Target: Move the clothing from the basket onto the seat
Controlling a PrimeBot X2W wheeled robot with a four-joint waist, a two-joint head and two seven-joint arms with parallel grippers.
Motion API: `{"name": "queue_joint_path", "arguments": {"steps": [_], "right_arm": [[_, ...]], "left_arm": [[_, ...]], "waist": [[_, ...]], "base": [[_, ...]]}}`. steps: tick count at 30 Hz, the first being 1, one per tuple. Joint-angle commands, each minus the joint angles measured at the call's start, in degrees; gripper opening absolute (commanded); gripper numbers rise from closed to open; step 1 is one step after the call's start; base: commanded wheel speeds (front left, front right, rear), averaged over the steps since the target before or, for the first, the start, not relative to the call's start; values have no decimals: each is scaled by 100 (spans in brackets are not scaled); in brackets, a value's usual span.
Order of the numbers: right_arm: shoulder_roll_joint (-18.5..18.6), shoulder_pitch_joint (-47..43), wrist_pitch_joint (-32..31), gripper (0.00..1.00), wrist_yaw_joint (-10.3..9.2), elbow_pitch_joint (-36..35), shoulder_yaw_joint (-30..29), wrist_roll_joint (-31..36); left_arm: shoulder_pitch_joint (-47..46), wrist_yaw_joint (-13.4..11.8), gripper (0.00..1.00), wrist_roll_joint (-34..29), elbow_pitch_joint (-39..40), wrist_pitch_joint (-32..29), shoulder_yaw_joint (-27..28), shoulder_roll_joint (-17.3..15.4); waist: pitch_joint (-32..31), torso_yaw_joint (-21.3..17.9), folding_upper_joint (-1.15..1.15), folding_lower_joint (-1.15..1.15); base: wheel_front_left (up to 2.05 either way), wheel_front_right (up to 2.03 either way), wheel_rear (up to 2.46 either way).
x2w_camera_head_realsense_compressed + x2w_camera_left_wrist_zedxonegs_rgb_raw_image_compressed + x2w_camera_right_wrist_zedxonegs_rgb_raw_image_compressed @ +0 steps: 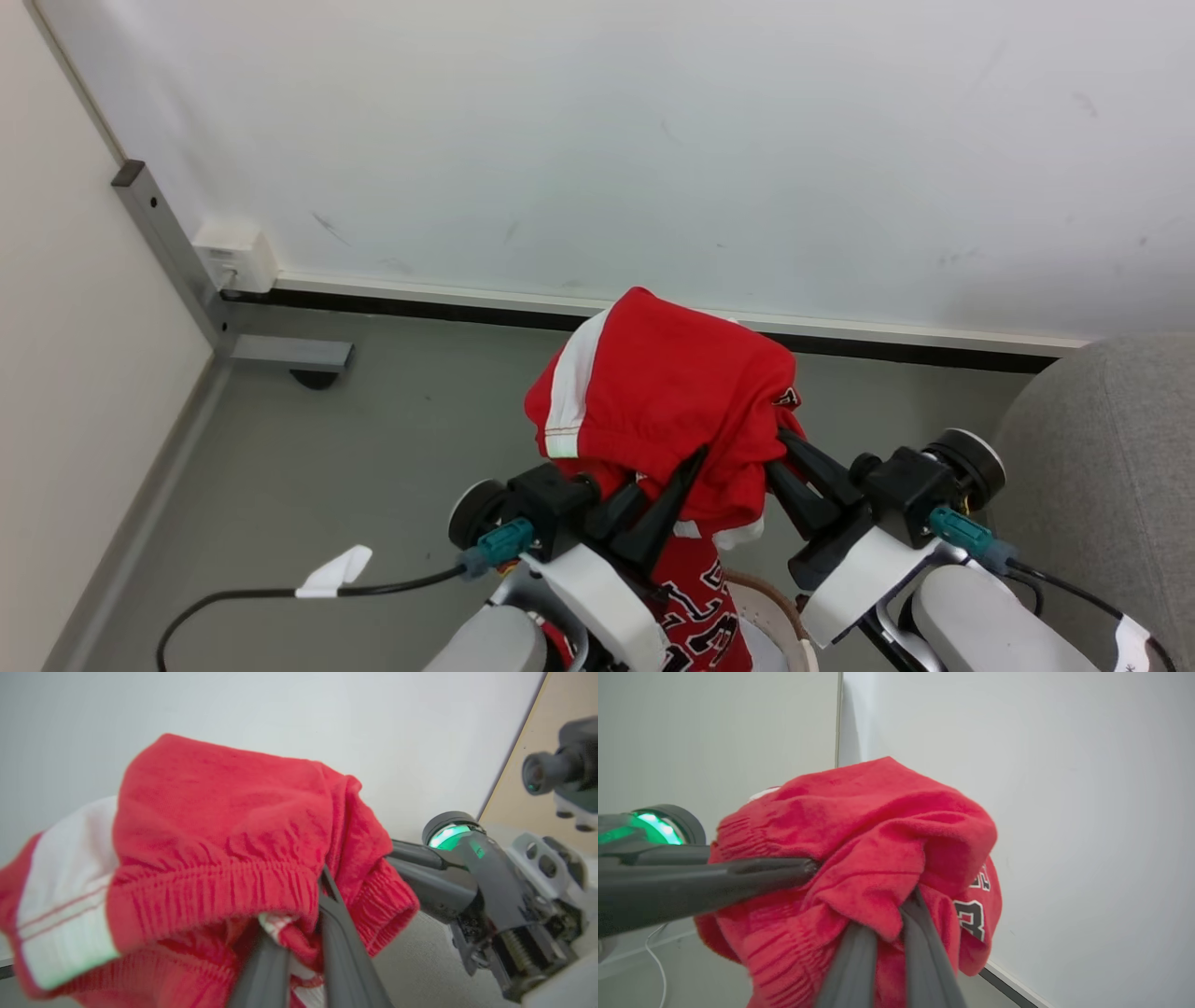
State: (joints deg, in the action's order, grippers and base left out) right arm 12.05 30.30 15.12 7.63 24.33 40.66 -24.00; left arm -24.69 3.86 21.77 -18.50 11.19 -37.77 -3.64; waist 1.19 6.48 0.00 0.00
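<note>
Bulging red clothing (667, 392), white-striped

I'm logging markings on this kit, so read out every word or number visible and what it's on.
"3": black, white-edged digit on the red clothing, right wrist view; maybe part of a longer number.
Letters above it: folded over, unreadable.
Black lettering on the hanging cloth, head view: creased, unreadable.

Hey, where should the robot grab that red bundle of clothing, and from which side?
Grip the gathered elastic waistband folds under the clothing, coming from below on the near side. The fabric bunches thick there, and the left gripper and right gripper are each shut on such a fold.
</note>
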Motion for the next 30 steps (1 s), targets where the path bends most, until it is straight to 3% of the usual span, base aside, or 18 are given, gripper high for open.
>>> {"name": "queue_joint_path", "arguments": {"steps": [1,2,4,5,6,17,30], "right_arm": [[53,-24,4,0,-26,-34,-116,-60],[62,-84,4,0,-27,-96,-178,-75],[91,-176,5,0,-27,-206,-263,-121],[105,-218,4,0,-26,-251,-294,-143],[98,-263,4,0,-25,-301,-319,-169],[210,-563,3,0,-23,-658,-1127,-260],[467,-713,2,0,-22,-943,-1853,-123]], "left_arm": [[27,-24,0,51,-52,33,13,-20],[47,-31,0,67,-79,50,30,-26],[87,-58,46,80,-120,103,64,-48],[100,-75,84,90,-137,116,78,-51],[101,-83,100,94,-148,147,83,-43],[182,-128,100,33,-182,276,84,-133],[18,-46,100,-257,109,400,38,-236]], "waist": [[5,-13,0,0],[8,-29,0,0],[8,-63,0,0],[7,-79,0,0],[3,-93,0,0],[-24,-501,0,0],[144,-2023,0,0]], "base": [[0,0,0],[0,0,0],[0,0,0],[0,0,0],[0,0,0],[0,0,0],[0,0,0]]}}
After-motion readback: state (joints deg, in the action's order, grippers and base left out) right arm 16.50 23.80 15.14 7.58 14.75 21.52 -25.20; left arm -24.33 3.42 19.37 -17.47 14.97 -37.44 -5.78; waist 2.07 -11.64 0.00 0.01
